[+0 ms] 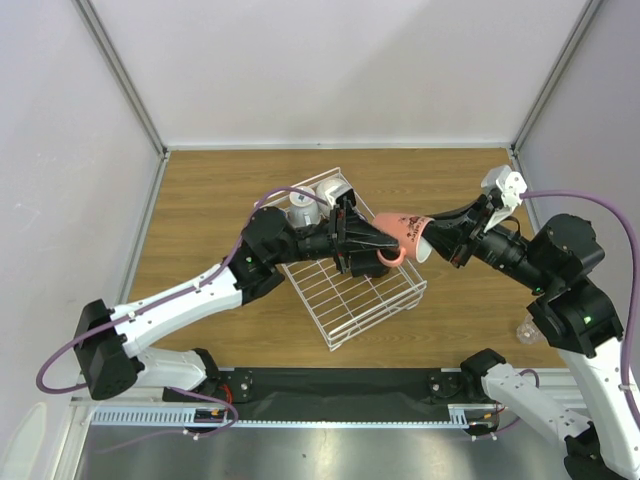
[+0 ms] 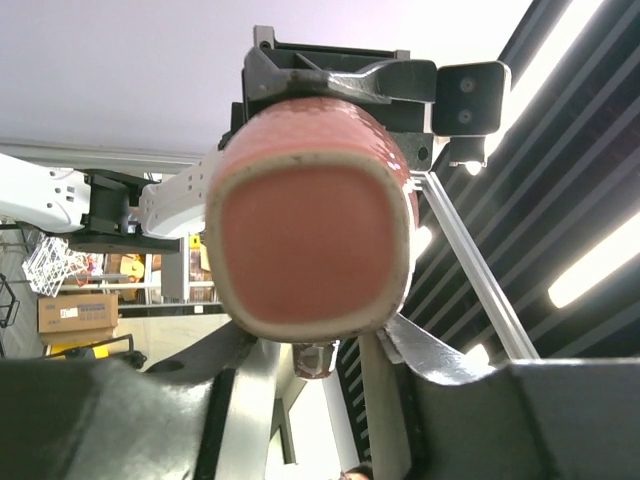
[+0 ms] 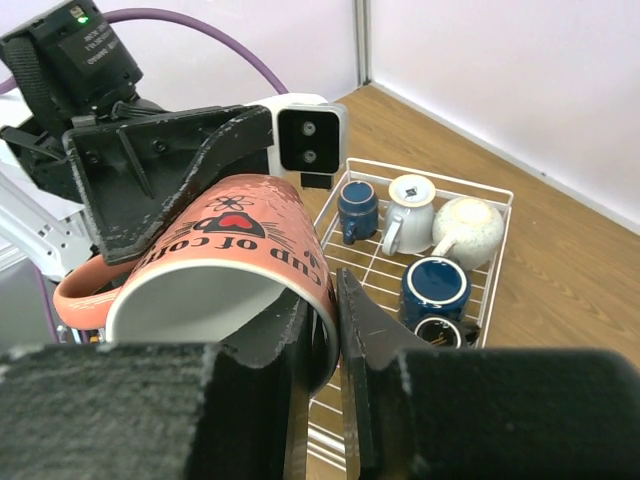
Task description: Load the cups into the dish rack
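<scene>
Aloft over the right side of white wire dish rack (image 1: pixel 372 325): salmon-pink ceramic mug (image 1: pixel 405 233), white inside. Rim clenched by right gripper (image 1: pixel 432 243); left gripper (image 1: pixel 372 245) brackets handle, grip unclear. Likely stiff, slick, chippable; take by body.

The dish rack (image 1: pixel 352 302) sits at the middle of the table (image 1: pixel 215 195). Its far left corner is packed with mugs (image 3: pixel 435 287). The near right part is bare wire, open to you from above. Over the rack's far right side, the left gripper (image 1: pixel 378 243) and right gripper (image 1: pixel 434 245) meet around a pink mug (image 1: pixel 405 232), blocking that approach. The left arm (image 1: pixel 200 295) crosses the rack's left edge.
</scene>
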Available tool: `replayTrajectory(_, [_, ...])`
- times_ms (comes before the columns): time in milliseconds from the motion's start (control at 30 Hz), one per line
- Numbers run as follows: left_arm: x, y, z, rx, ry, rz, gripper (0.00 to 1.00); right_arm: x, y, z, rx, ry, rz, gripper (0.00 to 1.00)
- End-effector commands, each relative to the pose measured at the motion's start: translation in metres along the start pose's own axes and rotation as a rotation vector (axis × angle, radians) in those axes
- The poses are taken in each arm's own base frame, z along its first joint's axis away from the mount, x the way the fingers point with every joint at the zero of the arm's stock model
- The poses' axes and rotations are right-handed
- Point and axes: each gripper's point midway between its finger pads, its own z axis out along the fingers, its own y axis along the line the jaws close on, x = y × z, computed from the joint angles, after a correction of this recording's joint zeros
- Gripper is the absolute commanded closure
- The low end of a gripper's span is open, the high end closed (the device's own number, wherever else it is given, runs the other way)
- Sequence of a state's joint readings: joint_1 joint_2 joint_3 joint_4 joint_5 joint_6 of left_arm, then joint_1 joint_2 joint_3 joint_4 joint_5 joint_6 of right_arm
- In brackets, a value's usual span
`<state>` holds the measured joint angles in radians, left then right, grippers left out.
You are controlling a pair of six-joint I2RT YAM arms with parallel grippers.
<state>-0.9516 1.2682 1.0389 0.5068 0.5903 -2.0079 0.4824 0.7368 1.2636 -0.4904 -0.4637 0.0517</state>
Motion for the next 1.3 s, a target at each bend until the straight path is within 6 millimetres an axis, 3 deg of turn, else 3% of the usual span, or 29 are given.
replayTrajectory(0, [0.012, -0.040, 0.003, 0.105, 0.024, 0.023, 0.60, -0.010, 0.004, 0.003, -0.029, -0.040, -0.038, 1.00])
replayTrajectory(200, [0.017, -0.043, 0.008, 0.111, 0.065, 0.053, 0.57, -0.003, -0.001, 0.013, -0.032, -0.028, -0.021, 1.00])
replayTrajectory(300, [0.018, -0.043, 0.008, 0.112, 0.072, 0.045, 0.61, -0.006, 0.002, 0.014, -0.045, -0.044, -0.017, 1.00])
replayTrajectory(333, [0.017, -0.041, 0.008, 0.113, 0.068, 0.042, 0.64, -0.007, 0.003, 0.013, -0.053, -0.048, -0.021, 1.00])
replayTrajectory(433, [0.016, -0.042, 0.007, 0.126, 0.066, 0.036, 0.87, -0.006, 0.006, 0.012, -0.068, -0.041, -0.019, 1.00])
replayTrajectory(467, [0.015, -0.042, 0.007, 0.131, 0.064, 0.036, 0.99, -0.005, 0.007, 0.011, -0.069, -0.040, -0.020, 1.00])
replayTrajectory(567, [0.013, -0.040, 0.007, 0.131, 0.059, 0.045, 1.00, -0.003, 0.005, 0.010, -0.055, -0.032, -0.016, 1.00])
replayTrajectory(633, [0.011, -0.034, 0.008, 0.109, 0.053, 0.072, 1.00, -0.001, -0.001, 0.009, -0.020, -0.025, -0.007, 0.88])
replayTrajectory(667, [0.010, -0.033, 0.007, 0.102, 0.050, 0.095, 1.00, 0.002, -0.003, 0.009, -0.005, -0.014, 0.004, 0.78])
replayTrajectory(700, [0.006, -0.025, 0.008, 0.063, 0.040, 0.093, 1.00, 0.003, -0.005, 0.009, 0.006, -0.011, 0.010, 0.55])
replayTrajectory(767, [-0.004, -0.021, 0.004, 0.022, 0.009, 0.133, 1.00, 0.011, -0.013, 0.008, 0.053, 0.020, 0.039, 0.40])
replayTrajectory(800, [-0.007, -0.017, 0.001, -0.007, -0.009, 0.200, 1.00, 0.015, -0.016, 0.008, 0.074, 0.029, 0.050, 0.27])
replayTrajectory(900, [-0.024, -0.013, -0.011, -0.107, -0.076, 0.321, 1.00, 0.029, -0.035, 0.002, 0.199, 0.069, 0.099, 0.12])
replayTrajectory(933, [-0.035, -0.013, -0.017, -0.132, -0.111, 0.355, 1.00, 0.033, -0.040, -0.002, 0.240, 0.076, 0.110, 0.09])
replayTrajectory(967, [-0.046, 0.005, -0.024, -0.220, -0.140, 0.381, 1.00, 0.043, -0.052, -0.009, 0.323, 0.102, 0.134, 0.06])
replayTrajectory(1033, [-0.058, 0.009, -0.036, -0.279, -0.188, 0.443, 1.00, 0.053, -0.060, -0.017, 0.391, 0.129, 0.164, 0.04])
replayTrajectory(1067, [-0.069, 0.024, -0.045, -0.365, -0.235, 0.434, 1.00, 0.059, -0.061, -0.024, 0.420, 0.144, 0.179, 0.04])
replayTrajectory(1133, [-0.081, 0.032, -0.055, -0.465, -0.268, 0.559, 1.00, 0.067, -0.068, -0.033, 0.490, 0.150, 0.226, 0.03])
replayTrajectory(1167, [-0.096, 0.056, -0.075, -0.628, -0.316, 0.622, 1.00, 0.071, -0.068, -0.041, 0.528, 0.144, 0.272, 0.04])
replayTrajectory(1200, [-0.100, 0.046, -0.079, -0.671, -0.351, 0.689, 1.00, 0.073, -0.075, -0.048, 0.587, 0.137, 0.291, 0.03])
replayTrajectory(1267, [-0.111, 0.062, -0.096, -0.831, -0.371, 0.785, 1.00, 0.080, -0.078, -0.059, 0.645, 0.146, 0.335, 0.04])
